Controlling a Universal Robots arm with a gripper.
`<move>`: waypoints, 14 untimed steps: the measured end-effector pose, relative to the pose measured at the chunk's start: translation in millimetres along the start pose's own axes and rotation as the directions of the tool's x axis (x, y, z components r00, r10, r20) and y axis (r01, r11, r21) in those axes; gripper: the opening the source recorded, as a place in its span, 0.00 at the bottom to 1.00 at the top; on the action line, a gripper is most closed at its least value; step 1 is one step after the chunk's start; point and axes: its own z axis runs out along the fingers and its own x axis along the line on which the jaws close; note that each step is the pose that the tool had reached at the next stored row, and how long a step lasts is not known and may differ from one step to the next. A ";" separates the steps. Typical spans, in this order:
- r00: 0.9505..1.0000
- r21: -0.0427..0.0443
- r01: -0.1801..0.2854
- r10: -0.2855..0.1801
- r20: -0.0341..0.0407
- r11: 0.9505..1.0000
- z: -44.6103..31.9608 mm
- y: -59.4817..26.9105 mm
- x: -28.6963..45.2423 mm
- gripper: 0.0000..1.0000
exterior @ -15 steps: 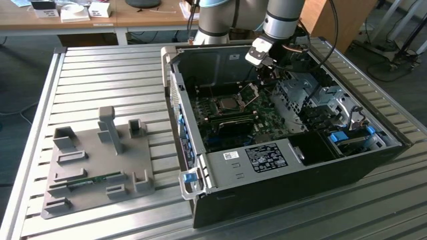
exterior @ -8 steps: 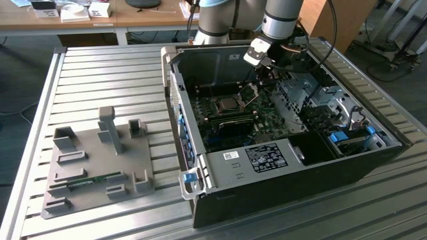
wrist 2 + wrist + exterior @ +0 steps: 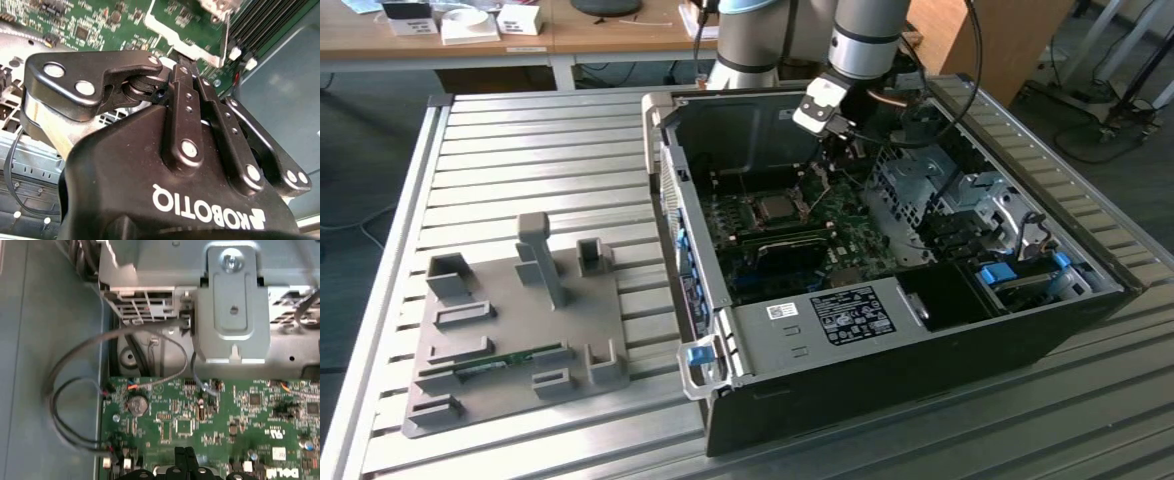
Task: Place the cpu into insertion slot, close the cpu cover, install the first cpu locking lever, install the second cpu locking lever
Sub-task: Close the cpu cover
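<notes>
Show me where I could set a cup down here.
The ribbed table is bare beyond the grey fixture plate, up to its far edge, beside the computer case; a strip before the case is free too. Inside the case is crowded, the arm overhead.

Grey arm (image 3: 867, 35), black riveted pincer (image 3: 182, 61)

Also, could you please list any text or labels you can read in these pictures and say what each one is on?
Claw: white lettering on its black body, upside down; a brand name, so not quoted.
Black label on the computer case: too small to read.
White sticker beside it: too small.
White mark on the circuit board: cut off at the picture's edge.
</notes>
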 end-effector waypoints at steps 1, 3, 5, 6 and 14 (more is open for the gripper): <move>1.000 -0.003 0.000 0.000 0.000 1.000 -0.2 -2.9 0.0 0.11; 1.000 -0.007 0.000 0.000 -0.001 1.000 -0.3 -6.5 0.0 0.11; 1.000 -0.007 0.000 0.000 -0.001 1.000 -0.5 -6.9 0.0 0.11; 1.000 -0.007 0.000 0.000 -0.001 1.000 -0.5 -7.0 0.0 0.11; 1.000 -0.002 0.000 0.000 0.000 1.000 -0.5 -7.2 0.0 0.11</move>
